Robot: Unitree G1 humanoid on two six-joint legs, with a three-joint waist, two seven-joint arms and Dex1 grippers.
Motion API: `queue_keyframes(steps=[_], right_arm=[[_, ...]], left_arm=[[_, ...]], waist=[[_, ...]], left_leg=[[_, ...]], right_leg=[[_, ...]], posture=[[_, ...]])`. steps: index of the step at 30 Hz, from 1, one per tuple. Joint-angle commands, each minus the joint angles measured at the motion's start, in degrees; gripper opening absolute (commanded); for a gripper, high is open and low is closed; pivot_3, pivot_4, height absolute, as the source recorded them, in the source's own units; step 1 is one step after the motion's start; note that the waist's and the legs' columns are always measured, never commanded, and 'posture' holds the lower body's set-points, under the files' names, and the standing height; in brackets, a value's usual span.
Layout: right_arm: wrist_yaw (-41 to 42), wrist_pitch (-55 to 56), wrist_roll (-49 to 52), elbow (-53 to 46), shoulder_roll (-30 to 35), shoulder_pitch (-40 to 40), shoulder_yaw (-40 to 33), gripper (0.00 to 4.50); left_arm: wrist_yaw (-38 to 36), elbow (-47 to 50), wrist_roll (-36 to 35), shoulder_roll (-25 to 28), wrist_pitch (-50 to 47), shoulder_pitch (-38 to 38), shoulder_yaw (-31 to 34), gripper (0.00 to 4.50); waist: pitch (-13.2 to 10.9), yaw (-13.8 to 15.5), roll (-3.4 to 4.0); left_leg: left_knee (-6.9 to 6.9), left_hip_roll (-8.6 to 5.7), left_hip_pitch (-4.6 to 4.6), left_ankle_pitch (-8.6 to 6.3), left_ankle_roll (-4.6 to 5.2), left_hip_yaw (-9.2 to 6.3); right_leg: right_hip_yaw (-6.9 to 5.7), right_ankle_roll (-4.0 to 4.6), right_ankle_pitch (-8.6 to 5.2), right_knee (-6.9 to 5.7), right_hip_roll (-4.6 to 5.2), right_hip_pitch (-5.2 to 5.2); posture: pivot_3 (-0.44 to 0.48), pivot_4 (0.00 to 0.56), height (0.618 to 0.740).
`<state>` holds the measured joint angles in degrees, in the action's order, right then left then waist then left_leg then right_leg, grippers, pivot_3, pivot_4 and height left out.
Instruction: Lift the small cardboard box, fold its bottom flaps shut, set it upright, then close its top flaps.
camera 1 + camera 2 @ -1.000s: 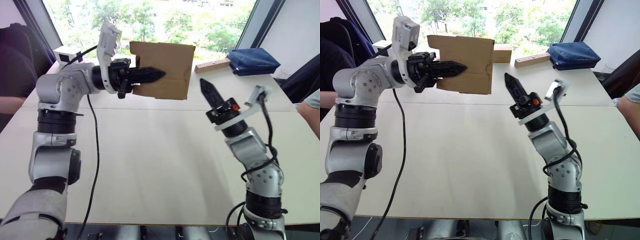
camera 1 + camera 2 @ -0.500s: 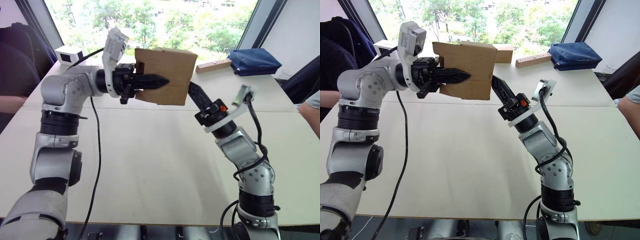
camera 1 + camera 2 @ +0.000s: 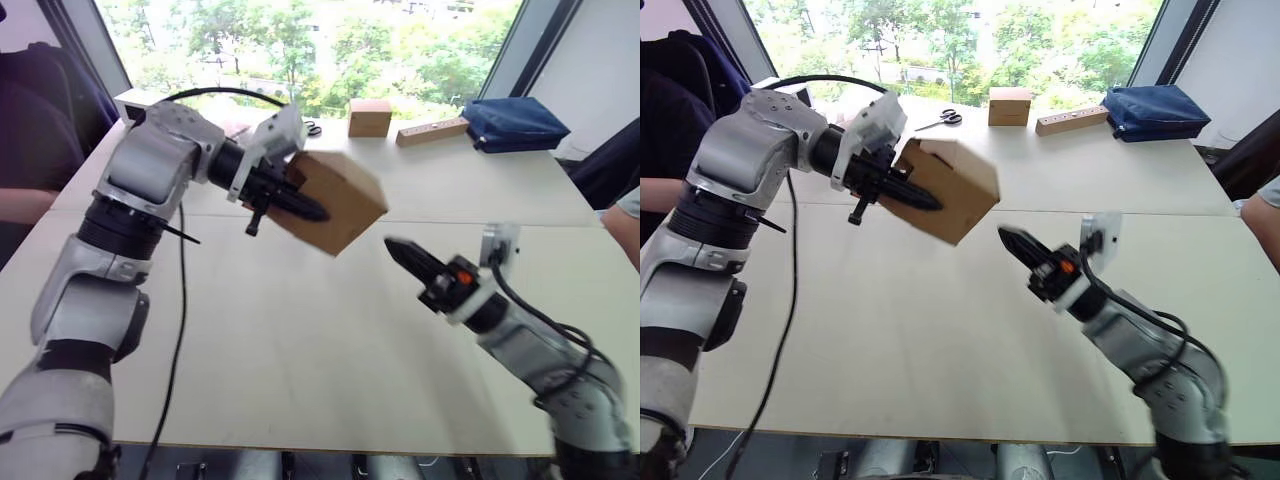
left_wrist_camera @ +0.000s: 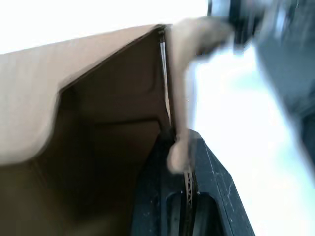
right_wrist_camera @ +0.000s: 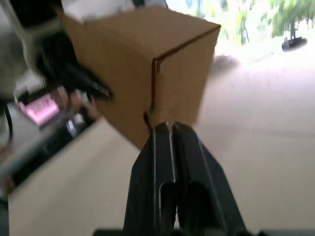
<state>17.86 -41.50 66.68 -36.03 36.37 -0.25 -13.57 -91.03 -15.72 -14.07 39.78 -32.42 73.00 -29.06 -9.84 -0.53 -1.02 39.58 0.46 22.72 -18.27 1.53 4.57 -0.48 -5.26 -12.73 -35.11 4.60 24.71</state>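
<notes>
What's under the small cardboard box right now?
Bare table; the small cardboard box hangs tilted above it in the left pincer. The right pincer sits beside, apart.

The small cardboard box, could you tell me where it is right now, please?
The small cardboard box is held tilted above the table, left of centre, by the left gripper; the right gripper is just below-right, apart.

Plain brown small cardboard box (image 3: 338, 203), black-fingered left end effector (image 3: 300, 205).

No legible text, label or number on anything.
</notes>
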Motion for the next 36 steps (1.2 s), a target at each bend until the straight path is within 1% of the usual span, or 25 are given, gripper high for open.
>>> queue_keyframes(steps=[1, 2, 4, 6, 8, 12, 15, 17, 20, 24, 29, 32, 34, 35, 36], right_arm=[[6.96, -2.21, -0.39, -4.23, 7.41, 3.45, -3.49, 0.07], [9.37, -2.63, -2.29, -5.26, 10.60, 5.06, -3.65, 0.07], [12.05, -3.27, -4.07, -6.71, 14.50, 6.62, -3.62, 0.07], [13.68, -3.29, -5.42, -7.93, 17.06, 7.29, -3.76, 0.07], [14.34, -3.19, -7.21, -9.29, 18.57, 7.75, -3.67, 0.07], [14.66, -3.03, -10.47, -10.71, 19.44, 8.35, -3.01, 0.07], [13.36, -2.76, -12.26, -11.98, 18.10, 8.51, -2.08, 0.07], [11.76, -2.37, -14.04, -11.89, 16.57, 8.17, -1.09, 0.07], [9.92, -2.53, -15.74, -11.70, 14.74, 7.05, 0.61, 0.07], [7.86, -3.57, -16.23, -12.27, 13.06, 4.84, 2.55, 0.07], [7.73, -3.69, -16.73, -12.36, 12.72, 5.40, 1.77, 0.07], [8.42, -3.37, -17.31, -11.52, 12.94, 5.32, 1.06, 0.00], [9.03, -3.18, -17.98, -10.98, 13.16, 5.49, 0.75, 0.00], [9.28, -3.14, -18.18, -10.82, 13.16, 5.57, 0.60, 0.00], [9.47, -3.12, -18.33, -10.73, 13.13, 5.62, 0.50, 0.00]], left_arm=[[-1.47, 3.41, 4.22, 3.11, 5.14, 4.03, -10.59, 0.00], [-1.47, 4.16, 5.88, 3.00, 3.87, 5.35, -13.90, 0.00], [-1.47, 5.71, 7.32, 2.72, 1.76, 7.12, -18.27, 0.00], [-1.47, 8.15, 7.02, 1.97, -2.53, 9.21, -22.12, 0.00], [-1.47, 9.58, 7.53, -0.18, -6.19, 11.04, -24.55, 0.00], [-1.47, 9.91, 8.76, -2.83, -10.75, 12.78, -27.22, 0.00], [0.22, 7.61, 11.46, -9.16, -21.53, 12.80, -29.16, 0.00], [0.55, 7.73, 11.47, -11.97, -25.87, 12.88, -29.46, 0.00], [0.87, 8.68, 11.46, -13.67, -27.67, 12.26, -29.36, 0.00], [1.06, 8.41, 12.38, -13.20, -25.08, 10.75, -29.75, 0.00], [0.40, 7.76, 13.75, -13.46, -22.62, 10.53, -30.54, 0.00], [2.16, 5.29, 14.23, -16.07, -23.62, 11.22, -29.35, 0.71], [2.03, 3.43, 13.84, -17.48, -25.57, 12.43, -28.43, 1.54], [1.88, 2.90, 13.64, -17.87, -26.30, 12.86, -28.15, 1.81], [1.79, 2.56, 13.50, -18.12, -26.77, 13.13, -28.00, 2.27]], waist=[[-0.01, -0.19, -0.01], [-0.01, -0.22, -0.01], [-0.01, 0.00, -0.01], [-0.02, 0.07, -0.03], [-0.02, 0.12, -0.03], [-0.02, 0.24, -0.03], [-0.02, 0.29, -0.03], [-0.02, 0.68, -0.04], [-0.01, 0.90, -0.02], [0.00, 0.97, 0.00], [0.00, 1.32, 0.00], [0.00, 1.33, 0.00], [0.00, 1.32, 0.00], [0.00, 1.28, 0.00], [0.00, 1.27, -0.01]], left_leg=[[0.00, 0.02, -0.04, -0.01, 0.01, 0.02], [0.02, 0.05, -0.02, -0.01, 0.01, 0.02], [0.03, 0.12, -0.04, -0.01, 0.01, -0.02], [0.04, 0.13, -0.03, -0.01, 0.01, -0.07], [0.09, 0.14, 0.00, -0.01, 0.01, -0.08], [0.30, 0.12, 0.14, -0.08, 0.14, -0.10], [0.46, 0.09, 0.26, -0.10, 0.18, -0.12], [0.53, 0.05, 0.34, -0.10, 0.18, -0.16], [0.57, 0.02, 0.56, -0.10, 0.18, -0.17], [0.56, 0.04, 0.63, -0.10, 0.18, -0.16], [0.58, 0.02, 0.64, -0.09, 0.17, -0.17], [0.61, -0.05, 0.64, -0.09, 0.18, -0.16], [0.62, -0.08, 0.65, -0.09, 0.18, -0.16], [0.63, -0.08, 0.66, -0.09, 0.18, -0.16], [0.63, -0.08, 0.66, -0.09, 0.18, -0.16]], right_leg=[[0.03, 0.00, 0.00, -0.01, -0.02, -0.01], [0.04, 0.00, -0.01, -0.01, -0.05, 0.01], [0.05, -0.01, -0.02, -0.06, -0.14, 0.01], [0.04, -0.04, -0.06, -0.07, -0.18, 0.01], [0.04, -0.08, -0.08, -0.07, -0.19, 0.01], [0.04, -0.23, -0.15, -0.08, -0.17, 0.02], [0.04, -0.29, -0.16, -0.11, -0.16, 0.05], [0.05, -0.34, -0.15, -0.12, -0.16, 0.07], [0.10, -0.38, -0.13, -0.14, -0.16, 0.30], [0.14, -0.41, -0.13, -0.33, -0.19, 0.51], [0.14, -0.37, -0.14, -0.39, -0.17, 0.50], [0.15, -0.37, -0.14, -0.38, -0.10, 0.48], [0.14, -0.38, -0.14, -0.37, -0.08, 0.46], [0.15, -0.39, -0.13, -0.36, -0.08, 0.47], [0.15, -0.39, -0.13, -0.36, -0.08, 0.47]], posture=[[0.000, 0.150, 0.740], [0.000, 0.150, 0.740], [0.000, 0.150, 0.740], [0.000, 0.150, 0.740], [0.000, 0.150, 0.740], [0.000, 0.150, 0.740], [0.000, 0.150, 0.740], [0.000, 0.150, 0.740], [0.000, 0.150, 0.740], [0.000, 0.150, 0.740], [0.000, 0.150, 0.740], [0.000, 0.150, 0.740], [0.000, 0.150, 0.740], [0.000, 0.150, 0.740], [0.000, 0.150, 0.740]])
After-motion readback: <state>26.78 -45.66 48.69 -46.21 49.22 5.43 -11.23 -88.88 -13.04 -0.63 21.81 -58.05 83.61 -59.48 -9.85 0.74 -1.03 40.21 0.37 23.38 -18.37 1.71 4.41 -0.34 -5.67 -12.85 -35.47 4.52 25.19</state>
